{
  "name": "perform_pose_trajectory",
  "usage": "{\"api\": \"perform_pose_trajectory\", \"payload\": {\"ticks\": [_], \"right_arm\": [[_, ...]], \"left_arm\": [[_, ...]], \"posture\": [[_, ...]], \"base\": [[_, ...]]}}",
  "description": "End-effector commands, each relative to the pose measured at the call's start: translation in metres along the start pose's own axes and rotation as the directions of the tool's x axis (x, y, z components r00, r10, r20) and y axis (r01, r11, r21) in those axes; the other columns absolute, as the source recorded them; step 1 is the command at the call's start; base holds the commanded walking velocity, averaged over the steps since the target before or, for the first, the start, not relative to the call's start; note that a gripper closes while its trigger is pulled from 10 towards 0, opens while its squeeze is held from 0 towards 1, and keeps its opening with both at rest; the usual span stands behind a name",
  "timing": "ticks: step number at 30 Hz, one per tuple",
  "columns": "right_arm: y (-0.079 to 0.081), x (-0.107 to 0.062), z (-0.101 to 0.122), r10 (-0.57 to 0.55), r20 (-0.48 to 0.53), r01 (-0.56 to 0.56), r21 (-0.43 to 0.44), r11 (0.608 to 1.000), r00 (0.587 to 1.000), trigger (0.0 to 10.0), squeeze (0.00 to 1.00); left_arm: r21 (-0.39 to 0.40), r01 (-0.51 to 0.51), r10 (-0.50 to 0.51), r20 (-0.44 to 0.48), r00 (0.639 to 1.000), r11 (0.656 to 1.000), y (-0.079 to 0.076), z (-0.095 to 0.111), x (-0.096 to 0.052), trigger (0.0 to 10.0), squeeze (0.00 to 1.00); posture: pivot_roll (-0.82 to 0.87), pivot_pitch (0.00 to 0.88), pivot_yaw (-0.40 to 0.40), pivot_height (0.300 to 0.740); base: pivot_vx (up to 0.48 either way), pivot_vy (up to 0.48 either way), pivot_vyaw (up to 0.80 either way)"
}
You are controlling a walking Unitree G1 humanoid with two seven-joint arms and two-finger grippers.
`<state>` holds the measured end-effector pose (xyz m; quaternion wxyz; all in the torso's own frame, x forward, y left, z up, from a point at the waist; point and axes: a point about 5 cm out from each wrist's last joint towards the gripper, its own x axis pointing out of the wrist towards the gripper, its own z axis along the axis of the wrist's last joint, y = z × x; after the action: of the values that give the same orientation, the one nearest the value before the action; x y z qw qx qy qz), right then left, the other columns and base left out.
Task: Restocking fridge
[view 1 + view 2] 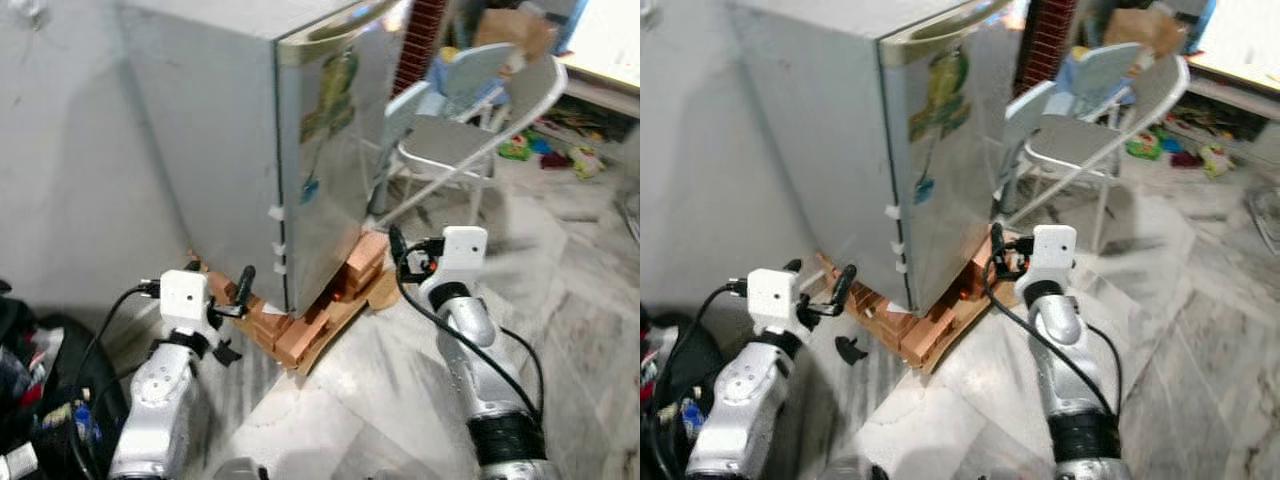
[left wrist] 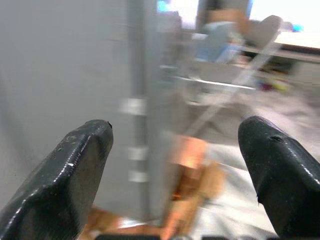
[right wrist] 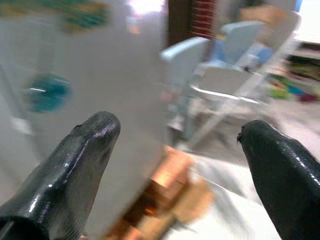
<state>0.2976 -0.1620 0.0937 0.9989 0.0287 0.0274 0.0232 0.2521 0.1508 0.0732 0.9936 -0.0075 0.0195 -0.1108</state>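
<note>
Nearest, at the far left edge, dark bags and clutter (image 1: 35,400) crowd the floor beside the left arm; the left gripper (image 1: 237,312) is held low by the fridge's near corner, its fingers (image 2: 65,175) spread wide with nothing between them; the fridge (image 1: 230,150) stands shut, a grey box with stickers (image 1: 330,95) on its door, raised on a stack of bricks (image 1: 300,335) over cardboard; the bricks jut past the fridge's base and block the floor at its foot; the right gripper (image 1: 396,248) hovers just beside the door's lower edge, also wide and empty; further right a folding chair (image 1: 470,140) stands close to the door side; toys (image 1: 545,150) lie beyond; open marble floor (image 1: 580,300) lies to the right.
</note>
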Motion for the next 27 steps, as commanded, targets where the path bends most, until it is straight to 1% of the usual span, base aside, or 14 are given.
{"api": "perform_pose_trajectory", "payload": {"ticks": [1,14,25,27], "right_arm": [[-0.002,0.0,0.006,-0.003,0.018,0.003,-0.001,1.0,1.0,10.0,0.0],[-0.003,0.0,0.007,0.0,0.019,0.0,-0.012,1.0,1.0,10.0,0.0],[-0.003,0.001,0.008,0.002,0.018,-0.002,-0.017,1.0,1.0,10.0,0.0],[-0.002,0.001,0.009,0.006,0.021,-0.006,-0.019,1.0,1.0,10.0,0.0]], "left_arm": [[0.002,0.016,-0.016,0.012,1.0,1.0,-0.002,0.003,0.0,10.0,0.0],[0.005,0.031,-0.031,0.021,0.999,1.0,-0.005,0.003,0.0,10.0,0.0],[0.003,0.077,-0.078,0.036,0.996,0.997,-0.013,0.005,0.003,10.0,0.0],[0.012,0.09,-0.09,0.04,0.995,0.996,-0.015,0.006,0.003,10.0,0.0]], "posture": [[0.05,0.0,-0.025,0.74],[0.05,0.0,-0.026,0.74],[0.04,0.0,-0.028,0.74],[0.04,0.0,-0.03,0.74]], "base": [[0.0,0.439,-0.59],[0.0,0.427,0.0],[0.394,0.0,-0.77],[0.474,0.0,-0.3]]}}
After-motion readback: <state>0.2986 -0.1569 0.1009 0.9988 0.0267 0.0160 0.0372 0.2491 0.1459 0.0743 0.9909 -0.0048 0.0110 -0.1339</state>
